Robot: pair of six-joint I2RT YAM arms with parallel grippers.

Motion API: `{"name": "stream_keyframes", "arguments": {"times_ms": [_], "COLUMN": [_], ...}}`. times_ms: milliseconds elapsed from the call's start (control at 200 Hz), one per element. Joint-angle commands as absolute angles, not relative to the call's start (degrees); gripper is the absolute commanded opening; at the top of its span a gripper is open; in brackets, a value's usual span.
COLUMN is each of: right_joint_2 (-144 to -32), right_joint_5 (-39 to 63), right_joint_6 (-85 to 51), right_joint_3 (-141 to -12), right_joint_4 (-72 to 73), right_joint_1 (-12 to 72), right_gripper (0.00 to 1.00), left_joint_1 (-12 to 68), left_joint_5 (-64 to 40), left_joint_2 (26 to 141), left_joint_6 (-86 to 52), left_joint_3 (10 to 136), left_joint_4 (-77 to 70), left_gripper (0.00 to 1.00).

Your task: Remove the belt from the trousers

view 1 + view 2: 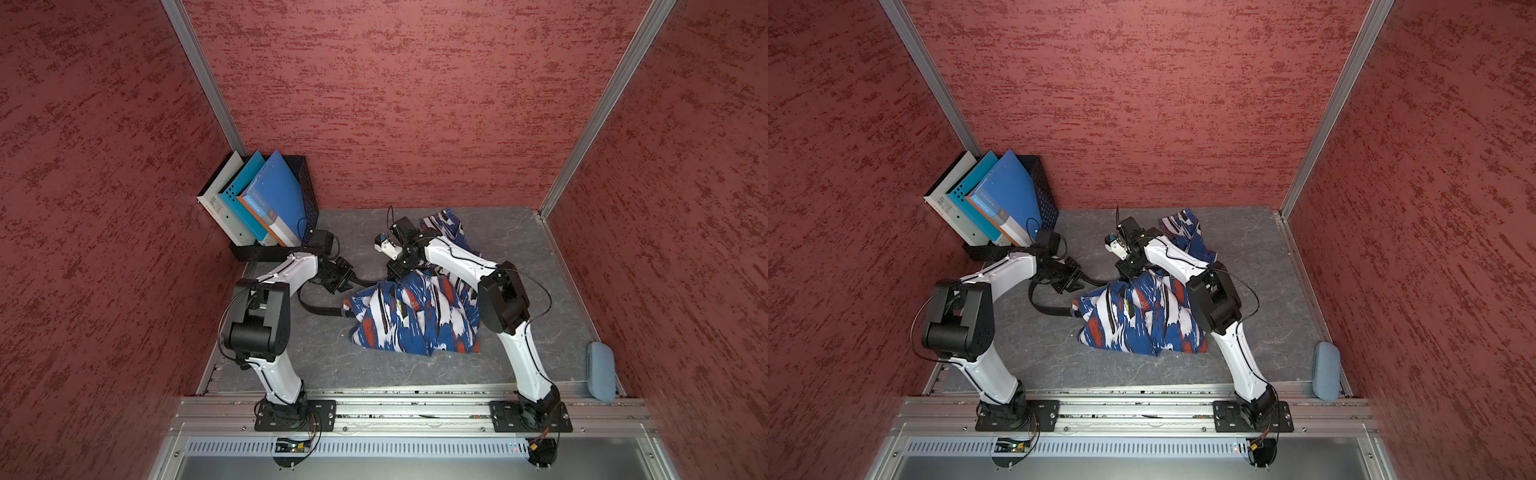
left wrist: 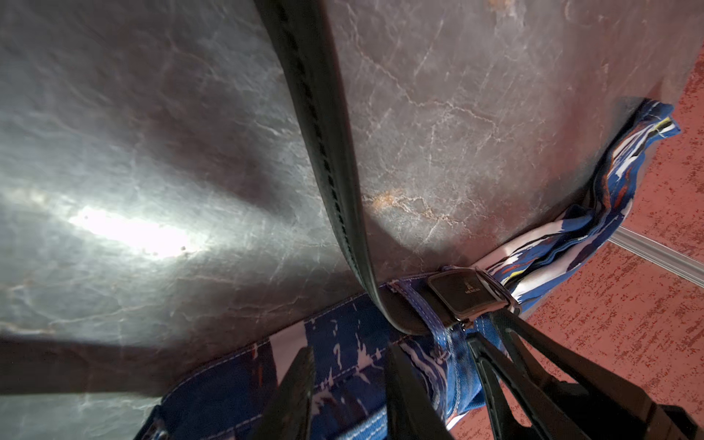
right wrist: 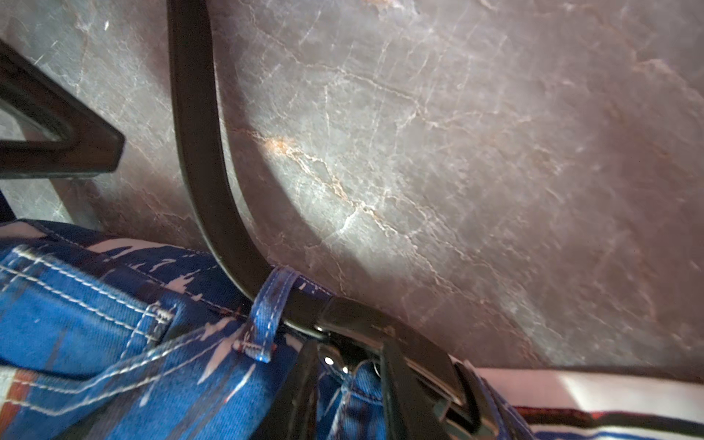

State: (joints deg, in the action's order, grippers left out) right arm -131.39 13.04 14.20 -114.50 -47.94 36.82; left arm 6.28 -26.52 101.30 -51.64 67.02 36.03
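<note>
Black belt (image 2: 324, 152) threaded through a loop (image 3: 266, 316) of the patterned trousers (image 1: 415, 324) on the table (image 1: 374, 365).
Left gripper (image 2: 348, 354) straddles waistband cloth near the buckle (image 2: 463, 291); right gripper (image 3: 346, 354) straddles the buckle itself. Both jaws are narrowly parted, and I cannot tell whether either grips.

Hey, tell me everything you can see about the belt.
The belt is a narrow black strap, leather-like, with a ridged row along it. It is threaded through a blue loop at the trousers' waistband, ending in a dark rectangular buckle. The free length curves away over the grey table. The right gripper straddles the buckle; grip unclear.
</note>
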Motion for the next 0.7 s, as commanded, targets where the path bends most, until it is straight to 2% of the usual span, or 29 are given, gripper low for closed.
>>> {"name": "stream_keyframes", "arguments": {"times_ms": [0,326,696], "right_joint_2": [-132.20,-132.74,-135.08], "right_joint_5": [15.33,15.94,8.81], "right_joint_6": [14.94,15.07,15.50], "right_joint_3": [-115.05,-113.11,-111.74], "right_joint_4": [-48.51,-49.13,-48.41], "right_joint_1": [37.40,37.71,38.01], "right_gripper": [0.31,0.31,0.29], "left_joint_1": [5.84,5.89,6.14], "left_joint_5": [-27.48,-27.71,-28.01], "left_joint_2": [102.37,103.49,104.40], "left_joint_6": [-50.54,-50.61,-50.19], "left_joint_3": [69.23,69.79,71.29], "left_joint_4": [36.51,36.21,37.24], "left_gripper": [0.34,0.34,0.34]}}
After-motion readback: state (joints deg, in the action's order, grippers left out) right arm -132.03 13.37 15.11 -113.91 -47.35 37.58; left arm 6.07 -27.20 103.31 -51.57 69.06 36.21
